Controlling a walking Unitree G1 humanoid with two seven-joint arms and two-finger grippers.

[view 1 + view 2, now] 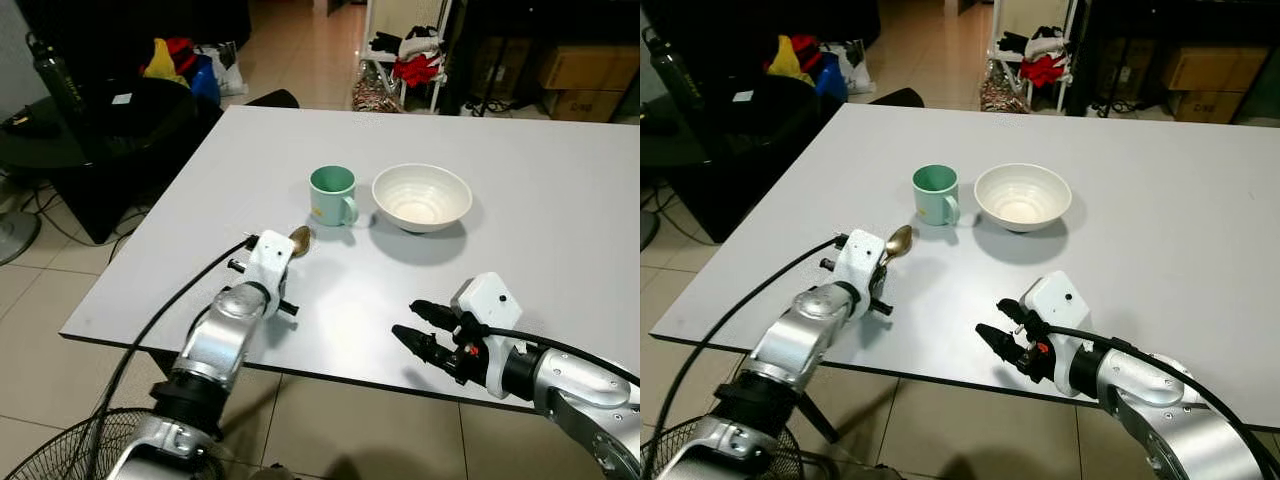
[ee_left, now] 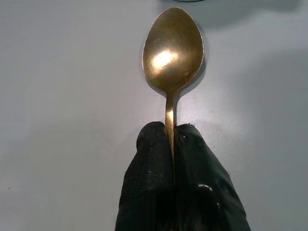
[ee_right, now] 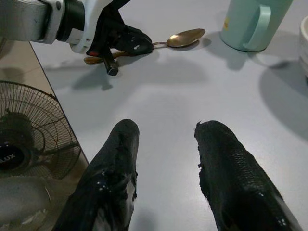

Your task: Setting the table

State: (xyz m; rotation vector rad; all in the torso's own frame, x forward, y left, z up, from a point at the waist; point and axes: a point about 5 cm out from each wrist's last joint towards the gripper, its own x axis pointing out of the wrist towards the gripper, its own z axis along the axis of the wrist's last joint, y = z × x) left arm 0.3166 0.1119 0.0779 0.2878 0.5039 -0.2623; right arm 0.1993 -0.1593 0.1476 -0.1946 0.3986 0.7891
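Left hand (image 2: pixel 172 144) pinches our spoon (image 2: pixel 172 48) by the handle.
Its bowl points ahead at the mug (image 1: pixel 333 195), low over the bench (image 1: pixel 560 200); right hand (image 1: pixel 420 328) spread, empty.

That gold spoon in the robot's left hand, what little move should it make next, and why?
Probably ease the spoon down flat beside the mug and let go. The left end effector is shut on its handle just above the table, with the bowl already set.

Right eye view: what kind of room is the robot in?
Probably a lived-in home dining area: a white ceramic bowl and green mug on a pale grey table, clothes piled on a white rack behind.
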